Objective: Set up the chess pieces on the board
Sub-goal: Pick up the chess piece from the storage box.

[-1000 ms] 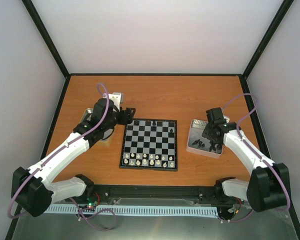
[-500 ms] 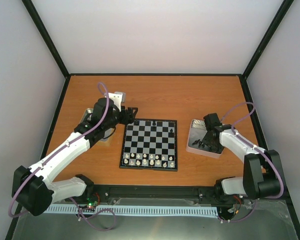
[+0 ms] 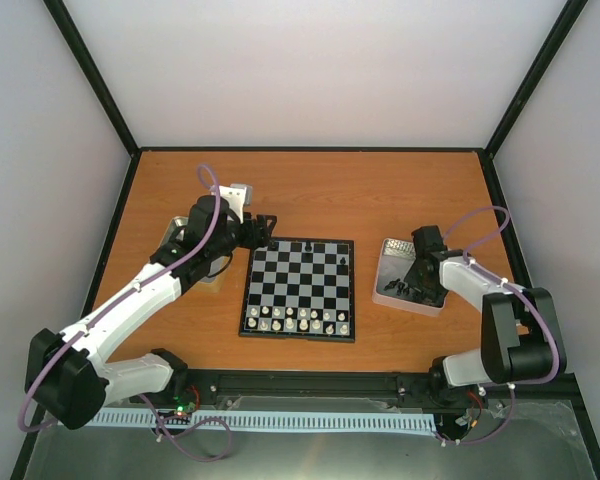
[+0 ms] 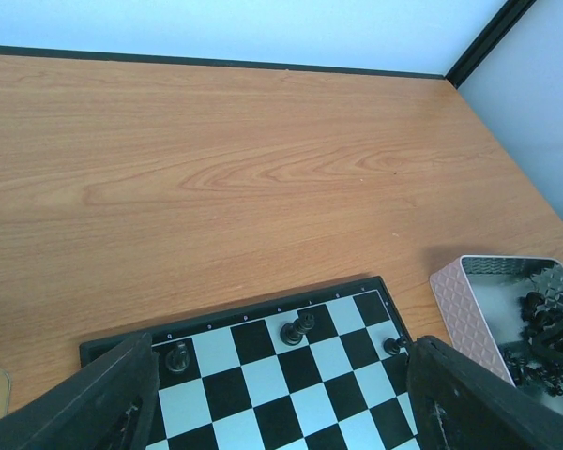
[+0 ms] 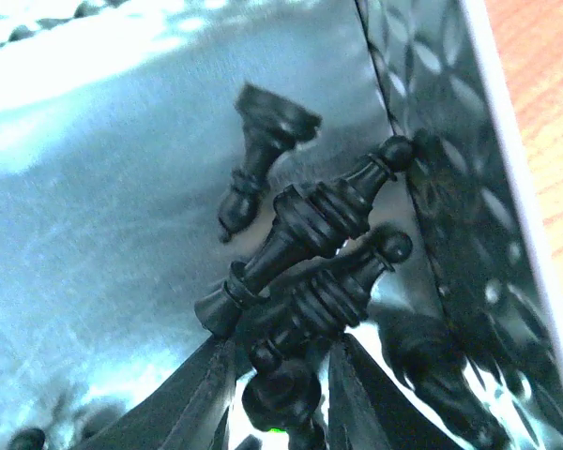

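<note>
The overhead view alone takes in the whole flat square chessboard with black and pale-grey checks; it lies on the orange-brown wooden table between the two arms. Tiny whitish chessmen crowd its two nearest rows, and a few tiny black chessmen stand at its far side.

The left wrist view catches only that far edge, yet it makes out three black chessmen upright there, well apart from one another. To their right it also shows the shallow pink-walled metal tray, with more black chessmen heaped inside.

The right wrist view shows the tray's shiny floor and embossed wall. Two slim black chessmen lie tilted side by side and touching, with their round heads toward the wall; a shorter one lies just beyond them, apart.

The left gripper hangs over the far-left corner of the chessboard; its fingers are spread wide, with nothing between them and touching nothing.

The right gripper is down inside the tray, its fingers only a little apart. A round-headed black chessman sits between them, just beside each finger; whether they press on it cannot be told from this view, and the overhead view is too small to settle it.
</note>
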`<state>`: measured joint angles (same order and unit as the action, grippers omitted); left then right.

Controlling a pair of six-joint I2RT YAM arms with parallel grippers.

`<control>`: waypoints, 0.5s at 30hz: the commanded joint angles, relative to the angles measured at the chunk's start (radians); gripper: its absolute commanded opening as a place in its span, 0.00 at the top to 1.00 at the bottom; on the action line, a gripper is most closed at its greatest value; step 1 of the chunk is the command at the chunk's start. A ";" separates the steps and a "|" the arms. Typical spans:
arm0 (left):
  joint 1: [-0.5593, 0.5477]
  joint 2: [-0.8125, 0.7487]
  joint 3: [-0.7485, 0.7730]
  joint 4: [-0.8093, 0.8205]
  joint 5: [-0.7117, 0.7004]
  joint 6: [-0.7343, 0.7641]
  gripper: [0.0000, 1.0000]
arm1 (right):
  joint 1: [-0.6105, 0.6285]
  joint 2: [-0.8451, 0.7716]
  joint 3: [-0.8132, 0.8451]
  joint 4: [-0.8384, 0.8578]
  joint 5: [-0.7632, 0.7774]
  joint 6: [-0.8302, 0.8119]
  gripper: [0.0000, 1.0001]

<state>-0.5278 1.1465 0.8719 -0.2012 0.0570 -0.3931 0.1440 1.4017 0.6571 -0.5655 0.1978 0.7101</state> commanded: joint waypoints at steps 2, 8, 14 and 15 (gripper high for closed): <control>0.003 0.010 0.006 0.030 0.009 -0.002 0.26 | -0.024 0.056 0.022 0.067 -0.015 -0.065 0.73; 0.003 0.010 0.006 0.023 0.003 -0.004 0.27 | -0.026 0.059 0.041 0.069 -0.020 -0.086 0.88; 0.003 0.010 0.007 0.022 0.007 -0.006 0.27 | -0.026 0.016 0.038 0.008 -0.029 -0.127 0.67; 0.003 0.011 0.005 0.023 0.006 -0.006 0.27 | -0.026 0.005 0.035 -0.004 -0.033 -0.135 0.64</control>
<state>-0.5278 1.1545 0.8719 -0.2008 0.0570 -0.3935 0.1246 1.4437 0.6876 -0.5087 0.1722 0.6117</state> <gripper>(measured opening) 0.735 0.317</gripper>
